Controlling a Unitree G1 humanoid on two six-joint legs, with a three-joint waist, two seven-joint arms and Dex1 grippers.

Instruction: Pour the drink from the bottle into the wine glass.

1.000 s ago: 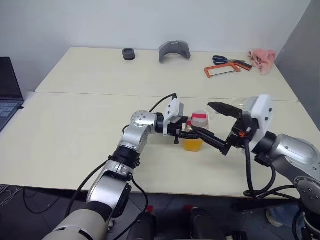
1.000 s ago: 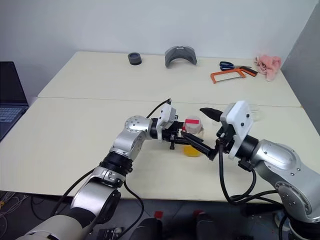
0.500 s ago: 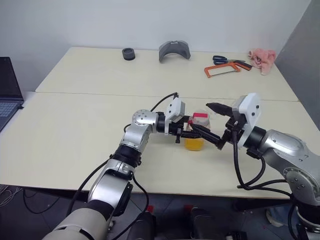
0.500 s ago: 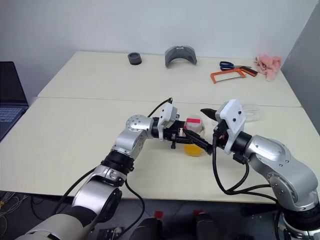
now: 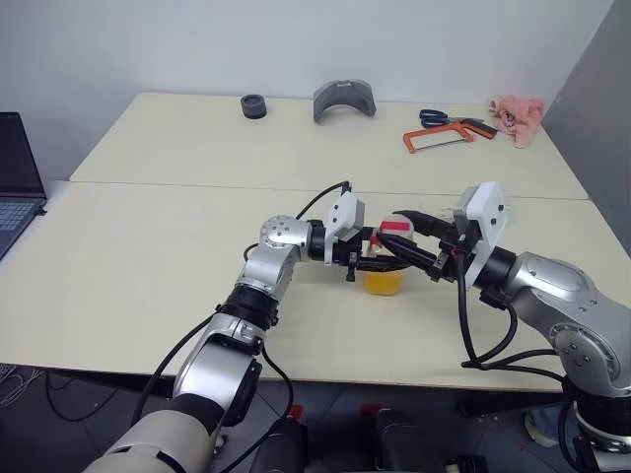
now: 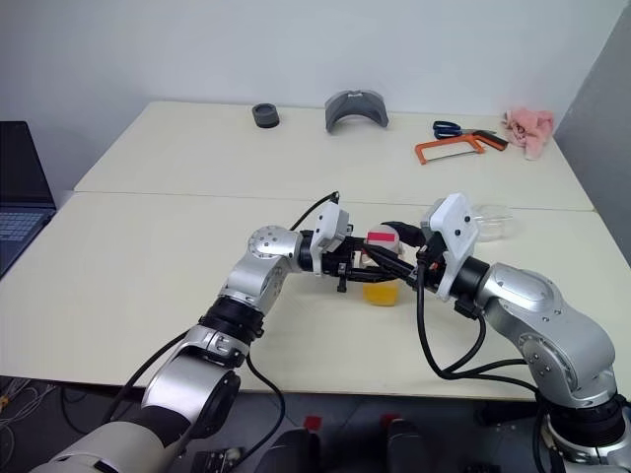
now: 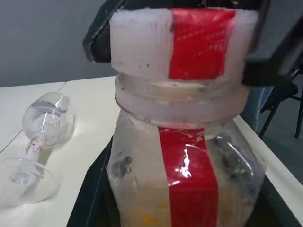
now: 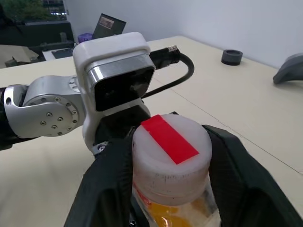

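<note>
Near table edge, left claw clamps the bottle body upright to steady it while right claw straddles the cap, fingers at its sides, likely for unscrewing; wine glass lies toppled beyond.

Head stereo cams look down over table; both wrist cams sit v. close, facing bottle from opposite sides.
</note>
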